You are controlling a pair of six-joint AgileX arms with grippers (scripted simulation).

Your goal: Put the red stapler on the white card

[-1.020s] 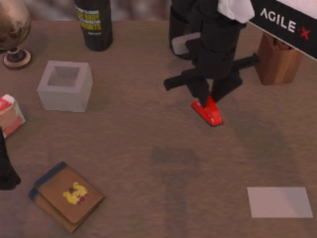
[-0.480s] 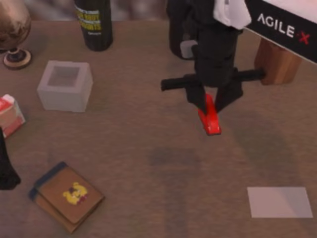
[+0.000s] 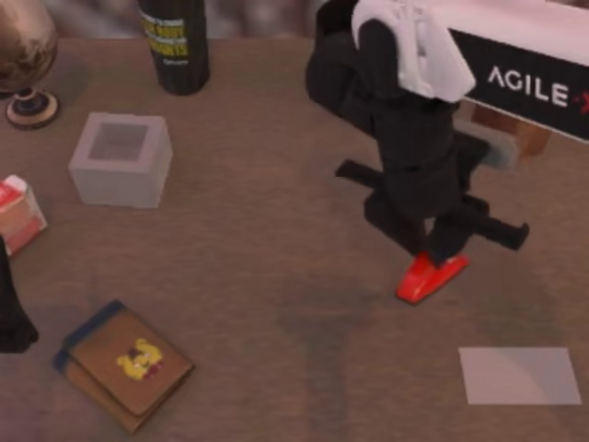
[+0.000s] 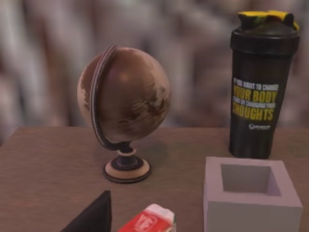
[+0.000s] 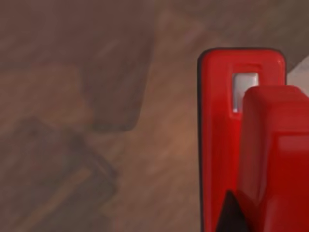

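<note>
Top view: the right gripper is seen right of table centre, its fingers pinched on the red stapler, which is carried above the tabletop, tilted, free end toward 8 o'clock. The white card lies flat at about 4 o'clock from the stapler, near but apart from it, close to the table's front right corner. The left arm is parked at the left edge; whether its fingers are spread or pressed together cannot be told. A white hollow cube box is noted at upper left, a black shaker bottle at 1 o'clock from it, a globe in the far left corner, a red-and-white carton at the left edge, a brown book at front left, a wooden block partly hidden behind the right arm.

Left wrist view: the globe, bottle, cube box and carton are shown; a dark fingertip is seen beside the carton.

Right wrist view: the stapler fills one side, above the brown tabletop.
</note>
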